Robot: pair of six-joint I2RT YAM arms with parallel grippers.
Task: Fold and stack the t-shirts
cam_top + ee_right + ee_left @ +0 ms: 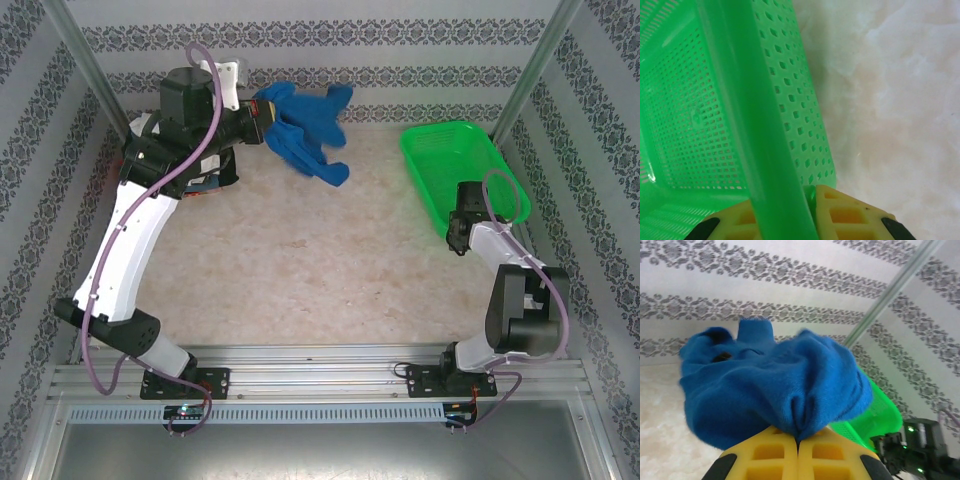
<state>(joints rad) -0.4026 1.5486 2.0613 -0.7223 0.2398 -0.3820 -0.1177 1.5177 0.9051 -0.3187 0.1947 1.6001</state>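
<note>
Big pale surface (300, 280), mostly bare in the middle. The green basket (418, 170) sits at the far right corner, and the right fingers (850, 215) are clamped on its near rim. If that arm swings off without letting go, I'd bet the basket tips or gets dragged across the surface.

The blue t-shirt (305, 135) is by the far edge, left of centre, wadded up and apparently held off the surface. The left fingers (765, 455) are pinched shut on just one small fold of it, with the rest bulging out in front. My worry: a grab that thin could slip mid-move. It could also come down as a lump with the sleeves tucked under, so there's no flat shirt to fold.
</note>
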